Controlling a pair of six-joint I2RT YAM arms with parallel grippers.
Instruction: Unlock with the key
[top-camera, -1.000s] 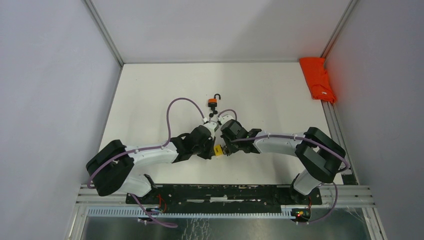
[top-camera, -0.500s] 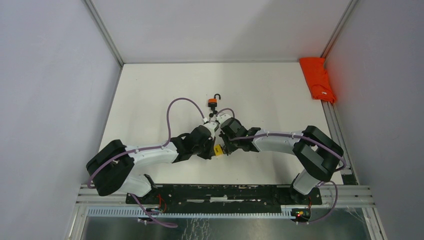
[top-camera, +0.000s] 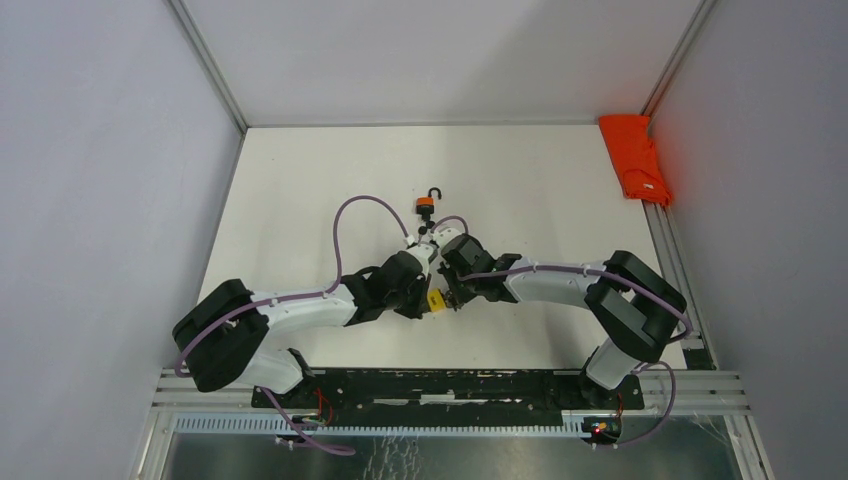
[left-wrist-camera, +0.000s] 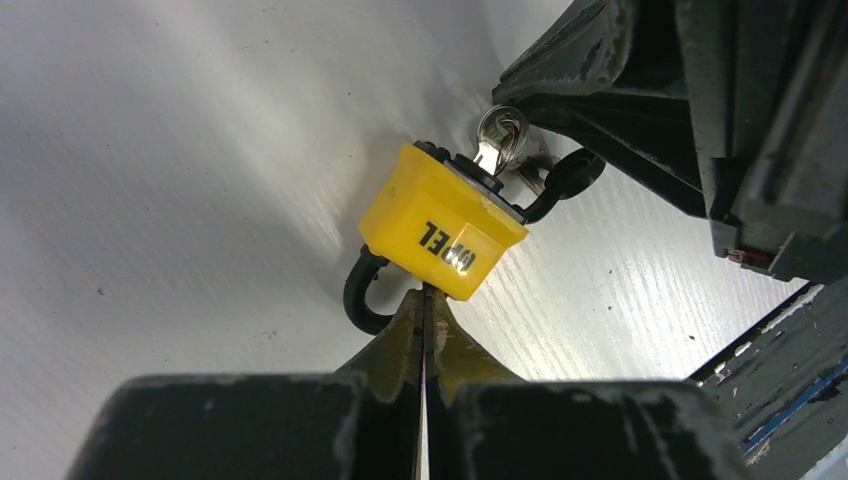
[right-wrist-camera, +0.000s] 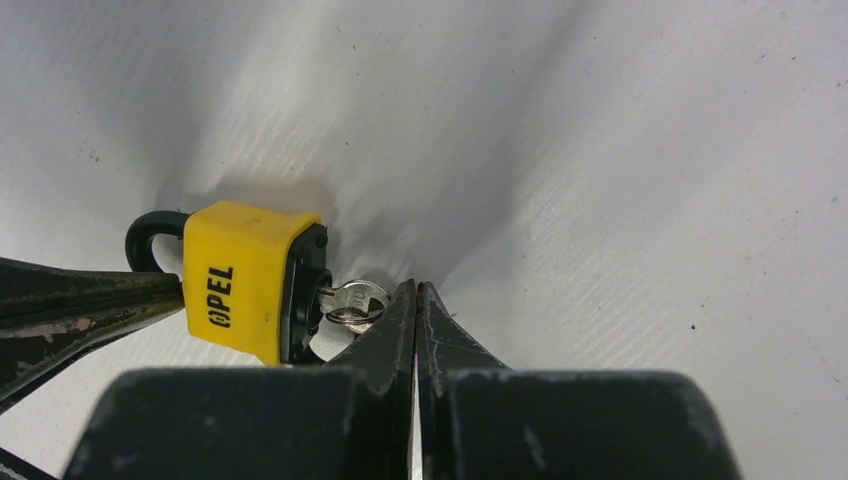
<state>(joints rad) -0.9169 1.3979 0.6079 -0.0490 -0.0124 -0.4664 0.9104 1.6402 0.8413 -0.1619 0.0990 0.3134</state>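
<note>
left claw (left-wrist-camera: 422, 303) clamped on yellow padlock (left-wrist-camera: 440, 225); right claw (right-wrist-camera: 415, 298) pinched together, seemingly on the key (right-wrist-camera: 352, 300).

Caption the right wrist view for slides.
Right pincer shut at the key in a yellow padlock held by left pincer.

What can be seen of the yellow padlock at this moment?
The yellow padlock is a small block with a plastic-looking yellow cover, black lettering ending in "PEL", a black shackle and a black keyhole face. It lies on its side on the white table. A silver key sits in the keyhole. The left gripper, fingers shut, seems to pinch its shackle end. The right gripper is shut at the key's head.
</note>
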